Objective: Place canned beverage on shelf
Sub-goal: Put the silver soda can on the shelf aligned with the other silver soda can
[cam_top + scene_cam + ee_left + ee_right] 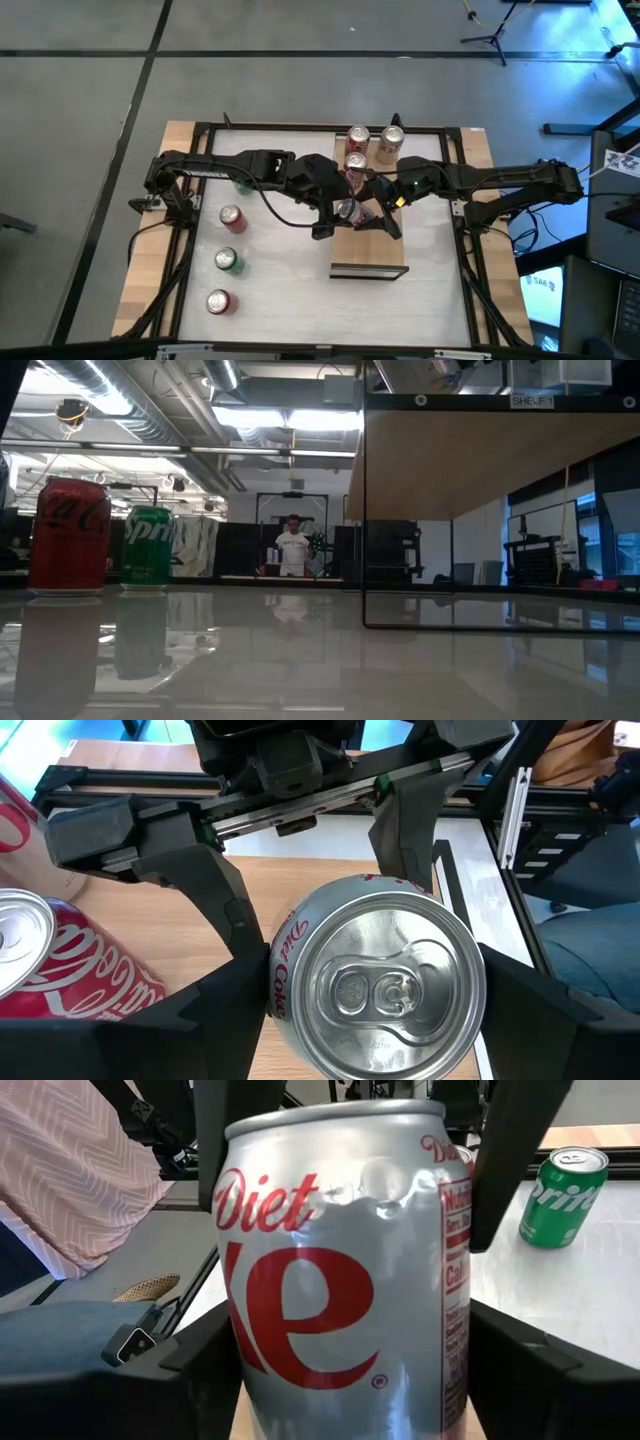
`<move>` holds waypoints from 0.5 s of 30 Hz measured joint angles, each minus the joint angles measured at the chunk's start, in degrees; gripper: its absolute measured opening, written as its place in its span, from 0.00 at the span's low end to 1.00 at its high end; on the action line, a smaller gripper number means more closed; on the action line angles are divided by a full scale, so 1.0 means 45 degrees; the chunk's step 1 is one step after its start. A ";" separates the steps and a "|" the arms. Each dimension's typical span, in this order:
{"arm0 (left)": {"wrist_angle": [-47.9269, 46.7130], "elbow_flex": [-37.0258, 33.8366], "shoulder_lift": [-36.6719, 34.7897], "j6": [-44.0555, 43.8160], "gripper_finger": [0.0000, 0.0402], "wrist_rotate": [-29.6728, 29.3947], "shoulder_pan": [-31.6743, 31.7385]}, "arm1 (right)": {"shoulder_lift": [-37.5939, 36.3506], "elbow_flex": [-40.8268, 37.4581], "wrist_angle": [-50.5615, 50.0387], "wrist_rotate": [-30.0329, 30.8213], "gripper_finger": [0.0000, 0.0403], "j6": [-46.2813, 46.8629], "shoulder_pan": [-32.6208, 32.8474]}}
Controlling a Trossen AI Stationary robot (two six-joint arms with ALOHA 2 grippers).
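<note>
Silver aluminium, dented near its shoulder, the Diet Coke can [340,1270] is held at a tilt over the light-wood shelf [370,255] at the table's centre. Both arms reach inward from either side; the left gripper [370,1010] and right gripper [345,1380] each clamp dark fingers against the can's curved sides.

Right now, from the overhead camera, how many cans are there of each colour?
Red cans: 4
Green cans: 2, one partly hidden
Silver Diet Coke can: 1
Tan can: 1
Total: 8
</note>
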 joint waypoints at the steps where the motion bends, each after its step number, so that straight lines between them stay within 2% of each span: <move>1: 0.0001 0.0000 0.0000 0.0000 0.71 -0.0005 0.0000 | 0.0000 0.0000 0.0000 0.0000 0.72 0.0000 0.0000; 6: 0.0013 0.0000 0.0000 0.0000 0.73 -0.0022 0.0000 | -0.0005 0.0000 -0.0005 0.0000 0.76 0.0030 0.0000; 15: 0.0072 0.0000 0.0000 0.0010 0.80 -0.0128 0.0000 | -0.0005 0.0000 -0.0019 -0.0068 0.73 0.0141 -0.0010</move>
